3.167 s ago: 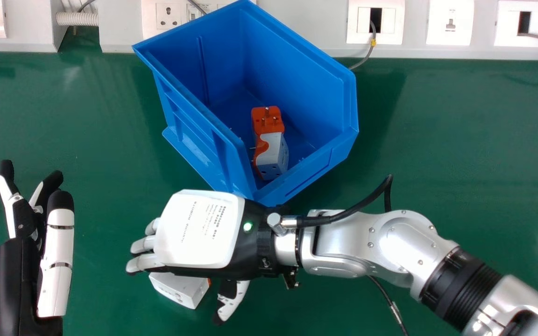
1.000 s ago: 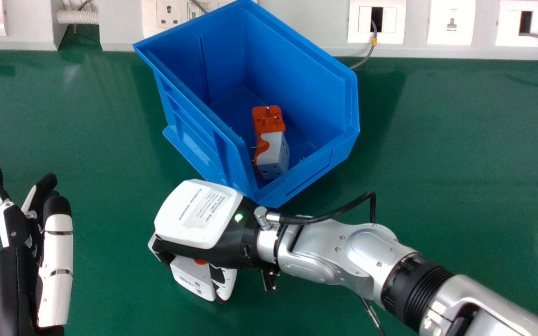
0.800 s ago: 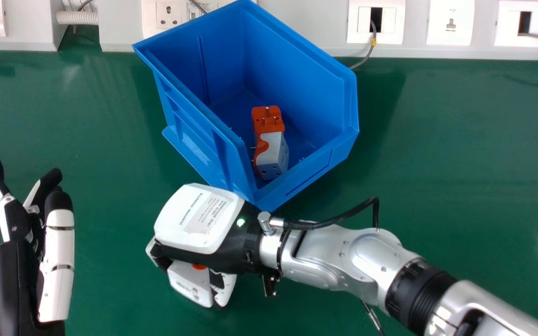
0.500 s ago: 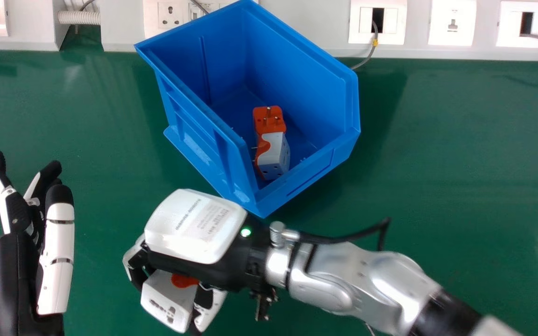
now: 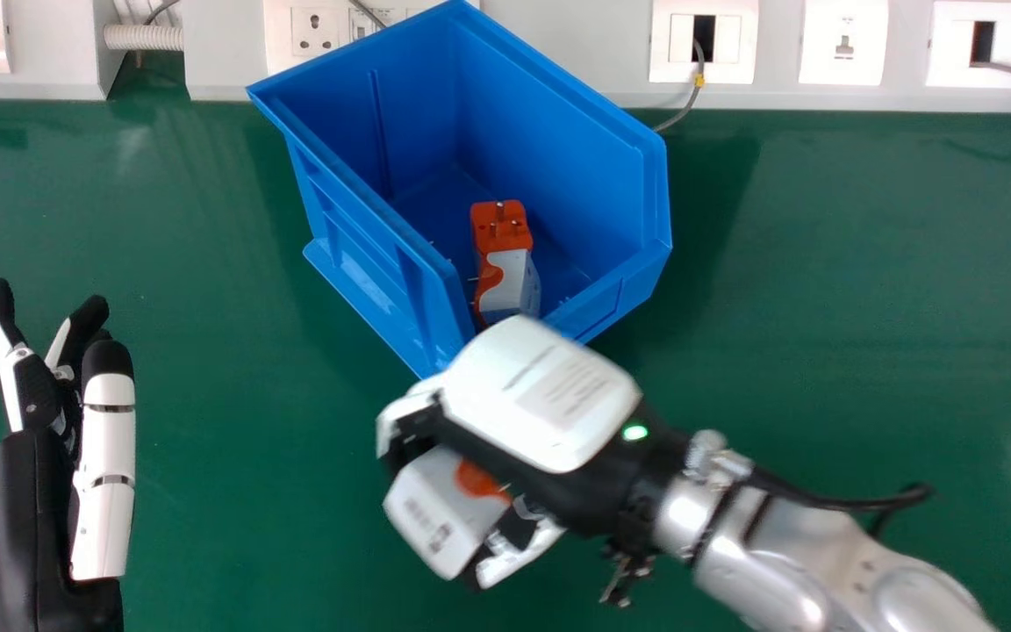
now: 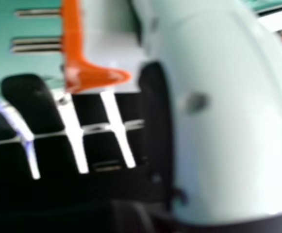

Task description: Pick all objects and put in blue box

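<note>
Right hand (image 5: 545,395), lower centre, grips the plug (image 5: 440,513) in curled fingers; the box (image 5: 558,132) lies up-frame, farther from the left hand (image 5: 106,474).

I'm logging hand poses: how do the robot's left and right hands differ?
The left hand is open and holds nothing; the right hand is curled round a white and orange plug adapter. The left hand points toward the far side of the table, the right hand toward the head view's left. Both are black and white.
</note>
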